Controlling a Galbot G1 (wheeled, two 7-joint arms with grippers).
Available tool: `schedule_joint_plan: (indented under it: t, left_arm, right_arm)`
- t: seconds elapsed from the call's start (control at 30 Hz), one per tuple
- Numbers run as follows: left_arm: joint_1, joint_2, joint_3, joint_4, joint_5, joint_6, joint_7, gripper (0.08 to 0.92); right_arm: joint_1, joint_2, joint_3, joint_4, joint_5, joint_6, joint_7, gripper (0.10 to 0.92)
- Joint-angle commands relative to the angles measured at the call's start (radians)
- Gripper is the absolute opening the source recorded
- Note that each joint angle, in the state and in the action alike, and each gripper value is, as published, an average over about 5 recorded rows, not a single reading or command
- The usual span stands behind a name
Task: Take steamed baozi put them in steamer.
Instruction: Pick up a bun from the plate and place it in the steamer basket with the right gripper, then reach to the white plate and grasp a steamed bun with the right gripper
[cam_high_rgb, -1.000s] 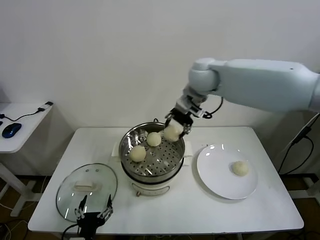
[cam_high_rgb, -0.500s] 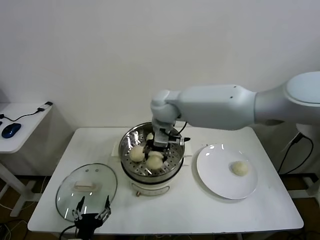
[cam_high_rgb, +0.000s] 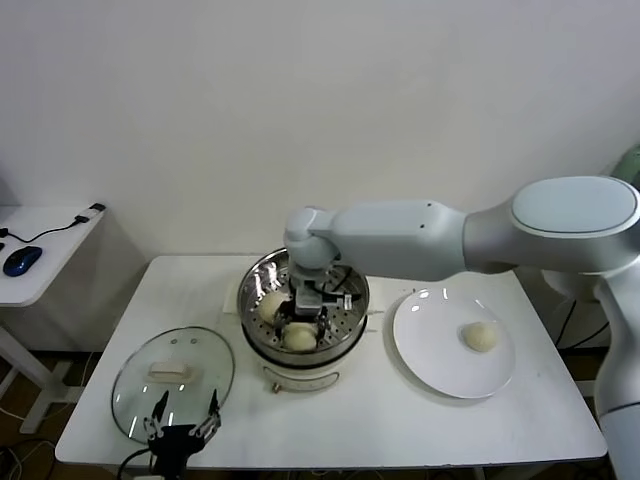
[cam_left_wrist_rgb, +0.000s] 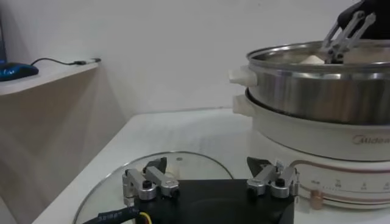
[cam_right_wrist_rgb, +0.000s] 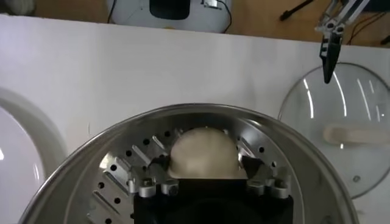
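1. Your right gripper (cam_high_rgb: 303, 322) is down inside the steamer (cam_high_rgb: 255, 280), near the front of the steel tray.
2. In the right wrist view its fingers (cam_right_wrist_rgb: 137, 176) stand on each side of a bun (cam_right_wrist_rgb: 204, 152). They look spread just wide of it, but you cannot tell for sure if they press on it or have let go.
3. That bun (cam_high_rgb: 300, 338) sits on the tray with holes, close to the steamer's front wall.
4. A second bun (cam_high_rgb: 272, 305) lies in the steamer too, on the left side, just beside the gripper.
5. You can see a bit of a third bun (cam_high_rgb: 300, 274) at the back of the steamer, mostly hidden by the arm.
6. The last bun (cam_high_rgb: 480, 337) is still on the white plate (cam_high_rgb: 430, 350), to the right of the steamer and well apart from it.
7. The steamer stands on its white base (cam_left_wrist_rgb: 317, 137) in the middle of the white table (cam_high_rgb: 380, 420).
8. Your left gripper (cam_high_rgb: 183, 428) waits low at the front edge of the table, over the near rim of the glass lid (cam_high_rgb: 160, 350). Its fingers (cam_left_wrist_rgb: 146, 182) are spread wide and hold nothing.
9. The glass lid lies flat on the table, to the left of the steamer.
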Motion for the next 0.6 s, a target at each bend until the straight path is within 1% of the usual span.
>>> schedule_joint_plan:
  t: [0.03, 0.27, 0.4, 0.47, 0.6]
  left_arm:
    - [0.001, -0.001, 0.001, -0.001, 0.0, 0.001, 0.0, 0.823]
    - [0.003, -0.003, 0.003, -0.003, 0.002, -0.001, 0.0, 0.823]
    - [0.003, -0.004, 0.002, -0.004, 0.003, -0.002, 0.0, 0.823]
    - [0.003, -0.004, 0.001, -0.004, 0.003, -0.002, 0.0, 0.823]
    - [0.0, -0.002, 0.001, -0.001, 0.002, -0.003, 0.0, 0.823]
  right_arm:
    - [0.078, -0.012, 0.002, -0.014, 0.082, 0.034, -0.037, 0.821]
    - [0.226, -0.106, -0.03, -0.051, 0.268, 0.065, -0.11, 0.823]
    - [0.29, -0.213, -0.082, -0.139, 0.328, 0.062, -0.166, 0.823]
    - [0.318, -0.273, -0.131, -0.192, 0.373, 0.032, -0.194, 0.823]
    - [0.348, -0.418, -0.25, -0.244, 0.466, -0.148, -0.219, 0.823]
